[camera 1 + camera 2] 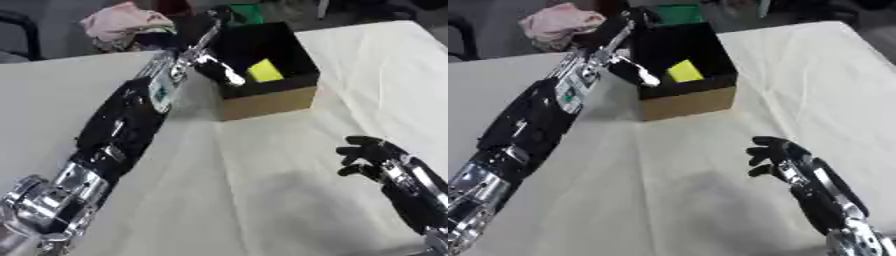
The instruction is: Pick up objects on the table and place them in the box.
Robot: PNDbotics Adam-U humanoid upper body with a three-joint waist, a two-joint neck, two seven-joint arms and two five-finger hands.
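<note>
Left hand over the box, fingers unclear; yellow block inside. Right hand idle, spread. Next: withdraw.

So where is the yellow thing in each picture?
Left eye view: the yellow block sits inside the black-lined cardboard box, above the middle, a little to the right.
Right eye view: the same block is in the box, near top centre.
Shared landmark: the robot's left hand, reaching over the box's left edge beside the block.
</note>
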